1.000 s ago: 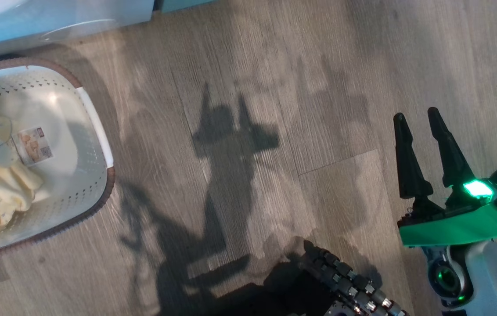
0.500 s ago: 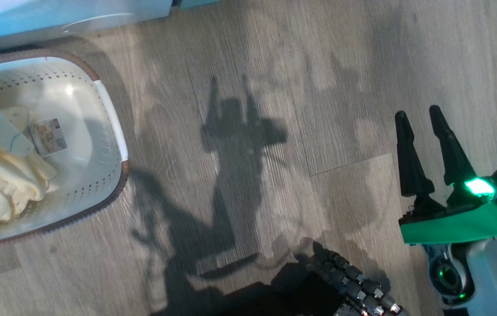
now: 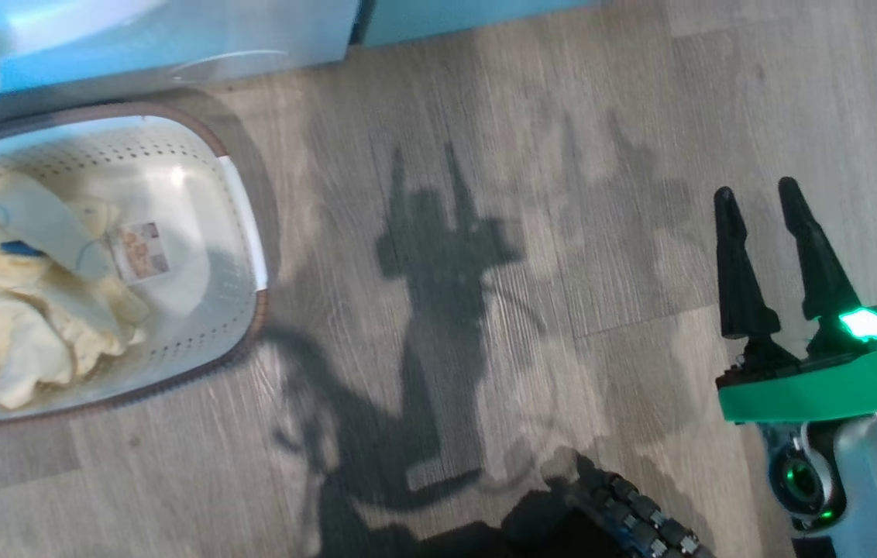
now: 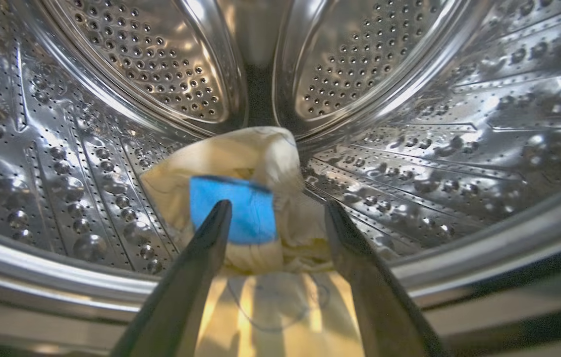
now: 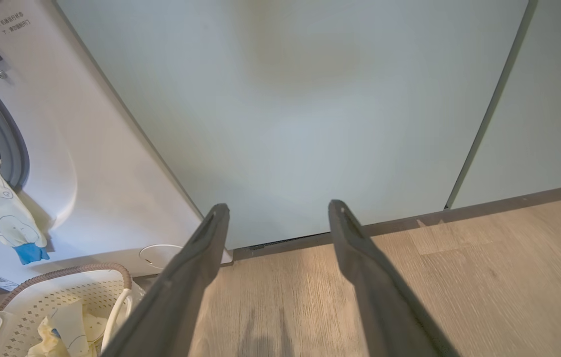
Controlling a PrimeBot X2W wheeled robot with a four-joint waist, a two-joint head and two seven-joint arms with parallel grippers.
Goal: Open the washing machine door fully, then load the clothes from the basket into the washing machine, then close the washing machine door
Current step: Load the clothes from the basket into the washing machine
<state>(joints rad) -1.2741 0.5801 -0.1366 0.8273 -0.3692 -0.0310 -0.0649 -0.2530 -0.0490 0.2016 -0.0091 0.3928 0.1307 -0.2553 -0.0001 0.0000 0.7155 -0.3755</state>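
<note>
The head camera has swung since a second ago, so the basket (image 3: 202,314) at the left now shows nearly whole, standing on the floor (image 3: 485,116) just before the washing machine (image 3: 175,39). The clothes (image 3: 43,310) lie heaped in its left half, beside a label (image 3: 140,249) on its base whose print is too small to read. The left hand (image 4: 278,204) has its fingers spread at the mouth of the drum (image 4: 409,148), and a cream garment (image 4: 241,158) with a blue patch lies between them; I cannot tell whether they touch it. At the right, the right hand (image 3: 755,191) hangs over the floor, fingers as wide apart as before, holding nothing.
</note>
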